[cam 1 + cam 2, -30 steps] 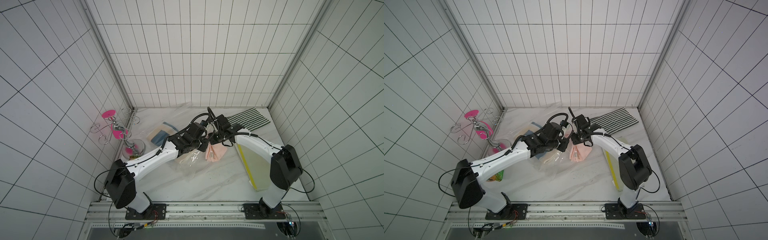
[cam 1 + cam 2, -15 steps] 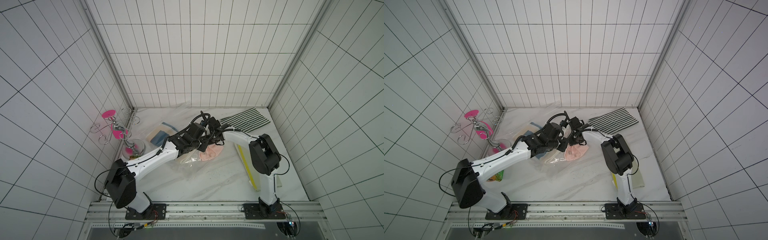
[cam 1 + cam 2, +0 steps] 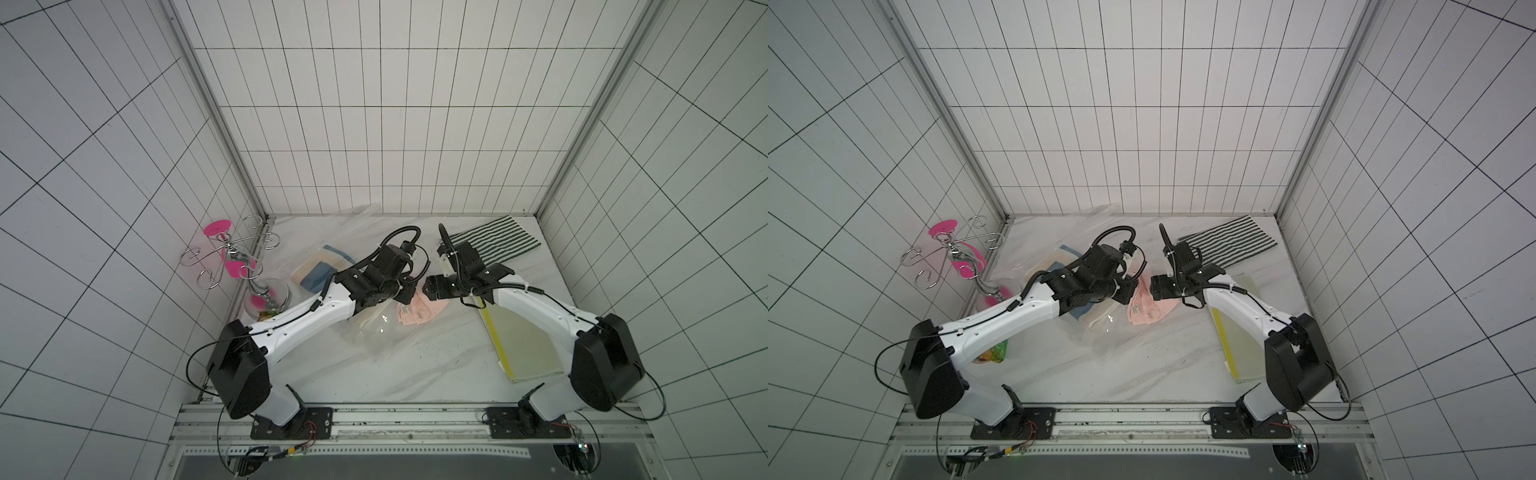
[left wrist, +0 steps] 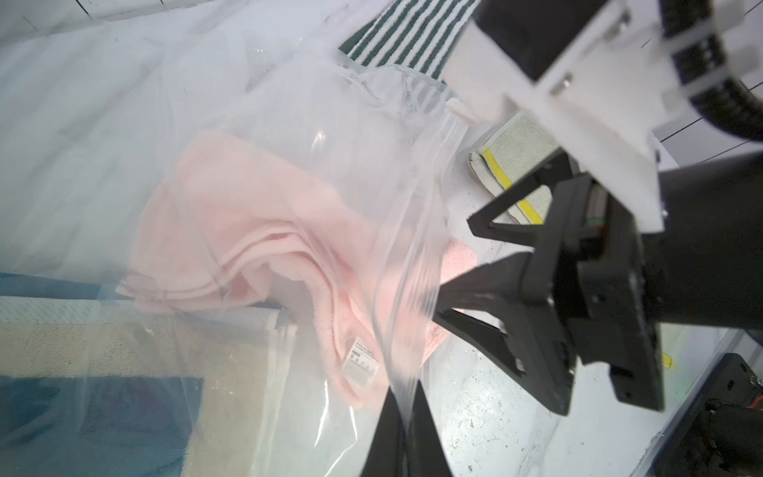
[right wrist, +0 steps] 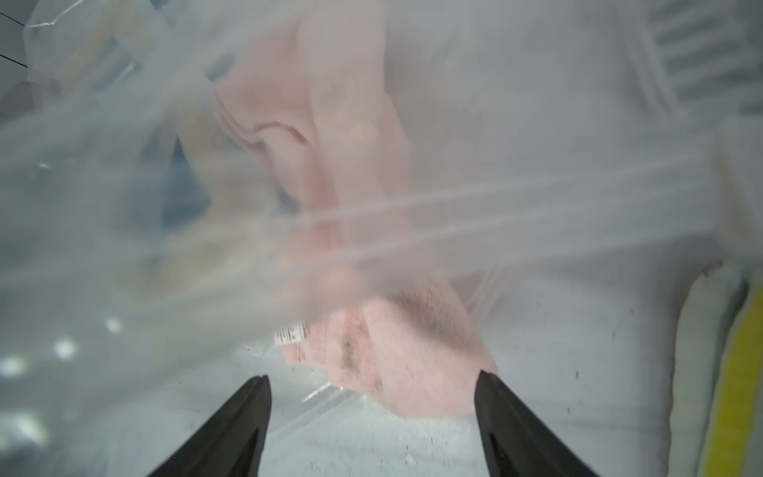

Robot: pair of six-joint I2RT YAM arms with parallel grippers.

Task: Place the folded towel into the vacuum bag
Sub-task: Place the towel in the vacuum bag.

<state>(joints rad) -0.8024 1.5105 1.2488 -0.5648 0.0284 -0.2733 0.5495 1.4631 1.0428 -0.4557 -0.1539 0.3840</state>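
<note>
The pink folded towel (image 3: 424,312) (image 3: 1148,309) lies on the marble table, mostly under the lifted upper lip of the vacuum bag (image 3: 374,338) (image 3: 1111,338). Its near end (image 5: 413,367) sticks out of the mouth. My left gripper (image 3: 406,294) (image 4: 406,398) is shut on the bag's upper lip and holds it up. The towel (image 4: 247,231) shows through the clear plastic (image 4: 313,124). My right gripper (image 3: 428,289) (image 5: 371,378) stands open just short of the towel's end, holding nothing. It also shows in the left wrist view, right gripper (image 4: 454,264).
A blue and beige towel (image 3: 320,272) lies deeper in the bag. A green-striped towel (image 3: 494,245) lies at the back right, and a cream towel with a yellow edge (image 3: 523,345) under the right arm. A chrome stand with pink discs (image 3: 237,266) is at the left wall.
My right gripper pushed the pink towel left into the bag mouth, opened, let it go and drew back right. The left gripper stayed shut on the bag's lip.
</note>
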